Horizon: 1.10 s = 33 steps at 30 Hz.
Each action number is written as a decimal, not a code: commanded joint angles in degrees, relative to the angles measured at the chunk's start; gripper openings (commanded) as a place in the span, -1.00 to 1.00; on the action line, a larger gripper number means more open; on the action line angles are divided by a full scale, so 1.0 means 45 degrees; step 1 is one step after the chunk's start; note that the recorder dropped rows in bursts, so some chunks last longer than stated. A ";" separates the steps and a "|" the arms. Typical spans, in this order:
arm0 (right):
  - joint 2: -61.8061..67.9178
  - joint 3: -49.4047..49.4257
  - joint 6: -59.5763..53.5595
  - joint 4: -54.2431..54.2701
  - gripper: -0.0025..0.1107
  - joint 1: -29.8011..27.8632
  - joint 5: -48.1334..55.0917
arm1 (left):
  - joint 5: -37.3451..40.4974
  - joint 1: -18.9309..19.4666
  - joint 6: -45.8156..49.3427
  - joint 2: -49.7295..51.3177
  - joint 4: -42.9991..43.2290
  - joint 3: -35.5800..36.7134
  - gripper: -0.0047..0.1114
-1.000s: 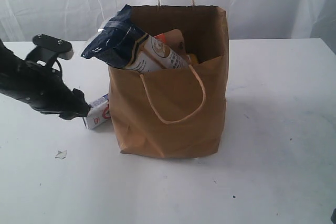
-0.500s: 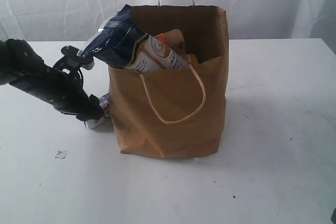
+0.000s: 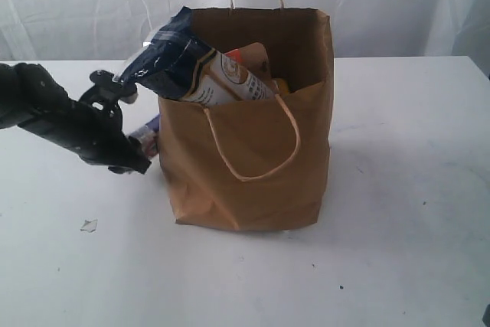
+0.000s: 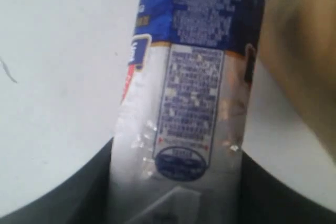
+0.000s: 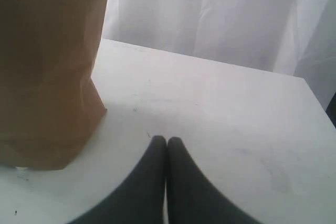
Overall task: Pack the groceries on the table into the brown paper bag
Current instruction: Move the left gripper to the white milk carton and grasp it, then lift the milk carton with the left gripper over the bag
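Jaws of your left gripper [image 4: 176, 157], partway closed, pinch the small white-blue carton [image 4: 185, 124] by its sides, long axis pointing away from the hand; the brown paper bag [image 3: 253, 166] stands just right.

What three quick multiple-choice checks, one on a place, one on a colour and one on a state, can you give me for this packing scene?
1. Where is the small white-blue carton?
A. in the left gripper, beside the brown paper bag
B. inside the bag
C. far off on the right

2. The long packet poking out of the bag is mainly:
A. red
B. green
C. dark blue

3. The right gripper is:
A. wide open
B. shut, empty
C. holding a jar

Answers: 1 A, the left wrist view shows it there; 2 C, plain in the exterior view; 3 B, its jaws are pressed together.
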 commanded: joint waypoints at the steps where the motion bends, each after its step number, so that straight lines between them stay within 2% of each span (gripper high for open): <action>1: -0.0036 0.0086 -0.0063 0.0011 -0.96 -0.0039 0.0003 | 0.0125 0.0221 -0.0291 -0.2281 -0.0201 -0.0057 -0.91; 9: -0.0036 0.0086 -0.0063 0.0011 -0.96 -0.0039 0.0003 | 0.1997 0.1971 -0.0408 -0.6316 -0.0168 -0.0081 -0.91; 11: -0.0036 0.0086 -0.0063 0.0011 -0.96 -0.0039 0.0003 | 0.3255 0.2085 0.0164 -0.7198 -0.0168 -0.0390 -0.92; 16: -0.0036 0.0086 -0.0063 0.0011 -0.96 -0.0039 0.0003 | 0.5899 0.1535 0.1022 -0.8379 -0.1258 -0.1646 -0.92; 21: -0.0036 0.0086 -0.0063 0.0011 -0.96 -0.0039 0.0003 | 0.8262 0.1148 0.1015 -0.8545 -0.1961 -0.3523 -0.92; 28: -0.0036 0.0086 -0.0063 0.0011 -0.96 -0.0039 0.0003 | 0.8972 0.0647 0.1012 -0.8413 -0.3710 -0.5259 -0.92; 33: -0.0036 0.0086 -0.0063 0.0011 -0.96 -0.0039 0.0003 | 0.9781 -0.0299 0.0925 -0.7258 -0.4357 -0.6153 -0.92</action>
